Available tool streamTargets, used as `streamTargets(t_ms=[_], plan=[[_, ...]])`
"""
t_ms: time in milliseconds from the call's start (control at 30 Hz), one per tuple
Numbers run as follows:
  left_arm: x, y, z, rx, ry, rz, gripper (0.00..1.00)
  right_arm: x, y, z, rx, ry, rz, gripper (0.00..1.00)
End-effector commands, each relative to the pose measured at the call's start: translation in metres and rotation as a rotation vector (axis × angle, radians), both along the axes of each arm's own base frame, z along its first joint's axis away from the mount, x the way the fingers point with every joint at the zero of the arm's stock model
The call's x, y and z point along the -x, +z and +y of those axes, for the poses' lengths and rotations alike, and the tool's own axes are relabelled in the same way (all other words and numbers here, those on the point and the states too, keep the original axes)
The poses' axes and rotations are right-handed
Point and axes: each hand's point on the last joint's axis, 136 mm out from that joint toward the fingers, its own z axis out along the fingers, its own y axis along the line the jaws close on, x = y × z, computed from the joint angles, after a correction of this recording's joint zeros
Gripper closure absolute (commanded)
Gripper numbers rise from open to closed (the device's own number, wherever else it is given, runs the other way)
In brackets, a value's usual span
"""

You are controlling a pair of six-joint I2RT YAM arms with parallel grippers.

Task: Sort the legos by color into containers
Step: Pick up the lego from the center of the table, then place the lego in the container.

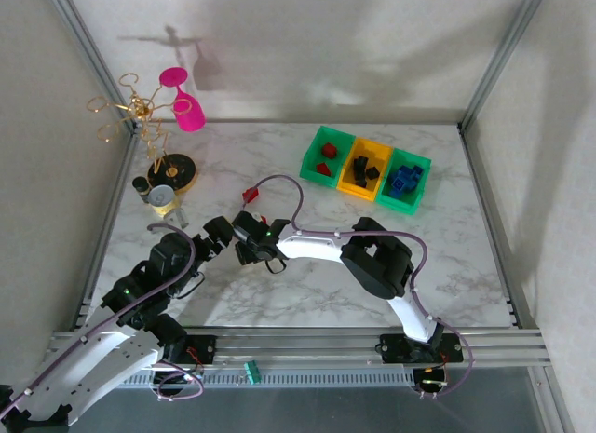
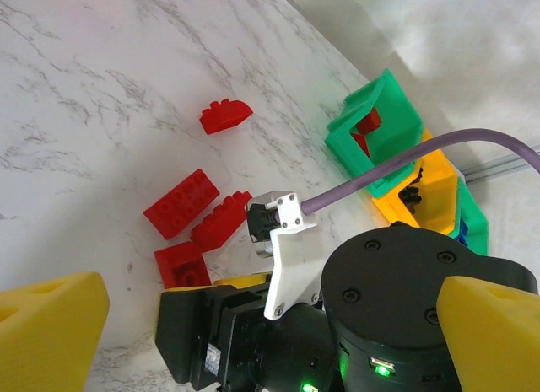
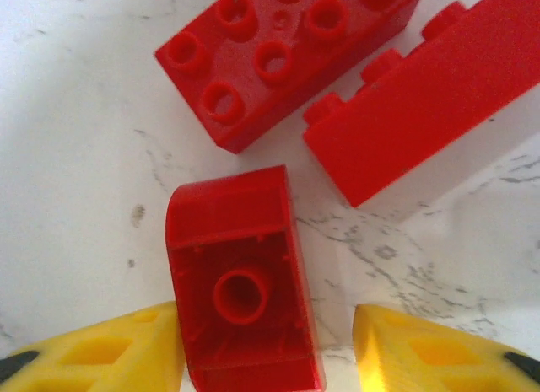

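The red brick (image 3: 240, 282) lies upside down on the worktop (image 3: 76, 156), so its hollow underside, with one round tube in the middle, is turned to the right wrist camera. Its plastic is smooth and glossy, and its far end is rounded. The fingers of the right arm (image 3: 101, 350), yellow and wedge-shaped, stand apart on both sides of it. One is right at the brick's side, and a narrow strip of worktop shows between the brick and the other, so they are not clamped on it. The frame cuts off their lower parts. Near the brick but not touching it lie a studded red brick (image 3: 278, 55), cut off at the top edge, and a long red brick (image 3: 422, 97) resting on its side. In the left wrist view a curved red brick (image 2: 225, 116) lies apart from this group on the white, grey-veined marble pattern. The three joined bins stand well apart at the far right of the worktop. The green bin (image 1: 313, 152) holds red pieces, the yellow bin (image 1: 346, 180) black ones and the second green bin (image 1: 421, 193) blue ones; their exact shapes are too small to tell. The fingers of the left arm (image 2: 51, 324) stand wide apart, with just their blunt yellow tips showing at the lower corners. In the top view the right arm's wrist hides the brick.
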Motion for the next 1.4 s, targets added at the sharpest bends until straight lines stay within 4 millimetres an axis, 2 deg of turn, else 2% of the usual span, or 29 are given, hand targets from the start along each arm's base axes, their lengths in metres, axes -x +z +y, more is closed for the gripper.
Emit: streamTargets(t_ms=[0, 167, 333, 467, 667, 833, 1100, 1233, 1367], plan=[[-0.001, -0.007, 0.007, -0.007, 0.037, 0.017, 0.00, -0.001, -0.006, -0.015, 0.068, -0.009, -0.024, 0.52], [-0.001, -0.005, 0.004, 0.000, 0.028, 0.018, 0.00, -0.001, 0.003, -0.009, 0.034, 0.005, -0.031, 0.62], [-0.001, 0.002, 0.002, 0.003, 0.017, 0.008, 0.00, -0.003, 0.031, -0.009, -0.040, 0.010, -0.066, 0.67], [-0.003, 0.007, 0.000, 0.005, 0.006, -0.001, 0.00, -0.012, 0.053, -0.022, -0.102, -0.019, -0.068, 0.67], [-0.008, 0.014, -0.009, -0.008, -0.027, -0.008, 0.00, -0.041, 0.082, -0.061, -0.135, -0.092, -0.118, 0.67], [-0.018, 0.013, -0.023, -0.016, -0.066, 0.000, 0.00, -0.088, 0.100, -0.105, -0.127, -0.196, -0.176, 0.67], [-0.038, 0.011, -0.048, -0.015, -0.124, 0.001, 0.00, -0.186, 0.120, -0.176, -0.092, -0.399, -0.297, 0.67], [-0.048, 0.012, -0.058, -0.023, -0.148, -0.001, 0.00, -0.228, 0.112, -0.197, -0.060, -0.461, -0.319, 0.67], [-0.058, 0.008, -0.067, -0.042, -0.164, 0.009, 0.00, -0.265, 0.100, -0.205, -0.028, -0.484, -0.342, 0.67]])
